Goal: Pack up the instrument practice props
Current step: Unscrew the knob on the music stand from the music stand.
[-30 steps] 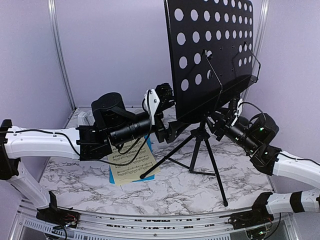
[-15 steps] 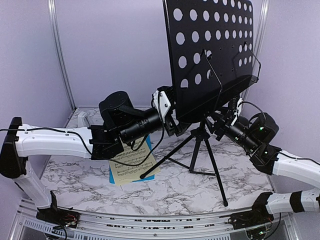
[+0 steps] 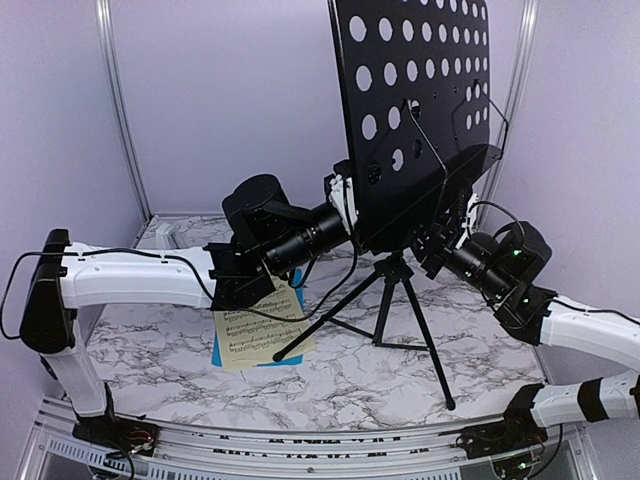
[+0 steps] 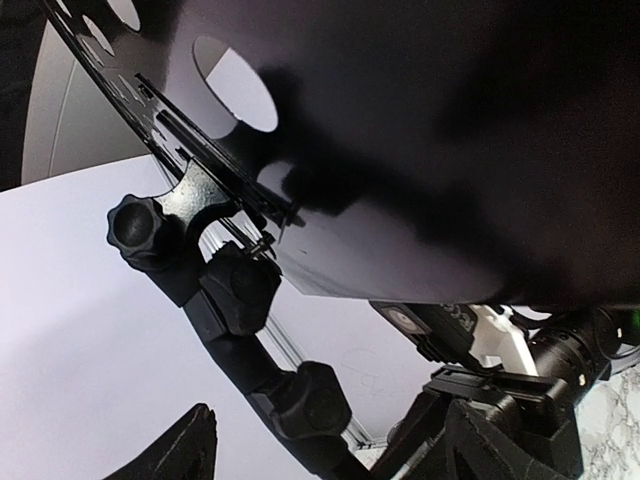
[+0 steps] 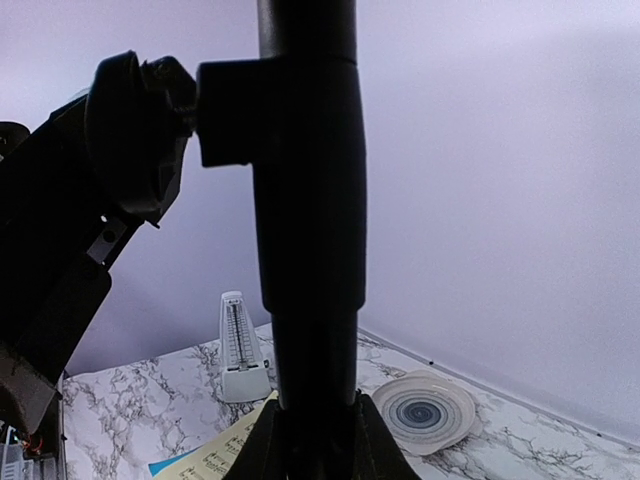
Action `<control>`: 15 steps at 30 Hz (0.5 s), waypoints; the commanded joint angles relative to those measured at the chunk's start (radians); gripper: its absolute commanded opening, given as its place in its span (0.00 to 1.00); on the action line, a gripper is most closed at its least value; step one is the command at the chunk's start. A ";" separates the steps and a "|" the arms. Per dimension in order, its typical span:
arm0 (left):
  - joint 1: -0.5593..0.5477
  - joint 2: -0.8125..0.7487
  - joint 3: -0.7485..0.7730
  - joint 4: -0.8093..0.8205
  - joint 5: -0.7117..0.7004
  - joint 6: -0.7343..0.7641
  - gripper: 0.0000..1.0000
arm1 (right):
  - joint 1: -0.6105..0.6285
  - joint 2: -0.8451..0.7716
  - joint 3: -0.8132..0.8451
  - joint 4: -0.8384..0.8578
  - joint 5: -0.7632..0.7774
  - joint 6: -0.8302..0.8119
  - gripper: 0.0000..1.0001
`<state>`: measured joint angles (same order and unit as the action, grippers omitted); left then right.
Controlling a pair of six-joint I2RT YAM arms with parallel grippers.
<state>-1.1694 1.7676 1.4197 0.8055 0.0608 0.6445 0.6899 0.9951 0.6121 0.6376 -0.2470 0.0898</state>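
The black hole-punched music stand [image 3: 420,100] rises on tripod legs [image 3: 400,300] at the table's middle. My right gripper [image 5: 312,445] is shut on its pole [image 5: 305,200] just below the desk, one finger [image 5: 375,450] on each side. My left gripper [image 4: 335,450] is open at the desk's lower left edge. Its fingers [image 4: 190,448] stand wide apart on either side of the stand's knobbed neck [image 4: 305,400] without touching it. A yellow sheet-music page [image 3: 262,325] lies over a blue one [image 3: 222,352] under the left arm. The white pyramid metronome [image 5: 240,350] stands at the back.
A white plate with a blue spiral [image 5: 425,410] lies on the marble table [image 3: 350,380] near the back wall. The stand's tripod legs spread across the table's middle. Lilac walls and metal posts [image 3: 115,110] close in the sides and back.
My left arm has reached right, bringing its open gripper up to the stand's neck. The right gripper has closed on the pole. The desk has shifted slightly.
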 commanded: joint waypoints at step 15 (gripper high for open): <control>0.108 0.030 -0.009 0.049 0.257 0.408 0.68 | 0.002 -0.017 0.096 0.065 0.035 0.015 0.16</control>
<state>-1.0767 1.8240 1.4220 0.8402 0.2214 0.9245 0.6899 0.9970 0.6228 0.6224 -0.2398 0.0814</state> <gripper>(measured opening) 0.695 0.176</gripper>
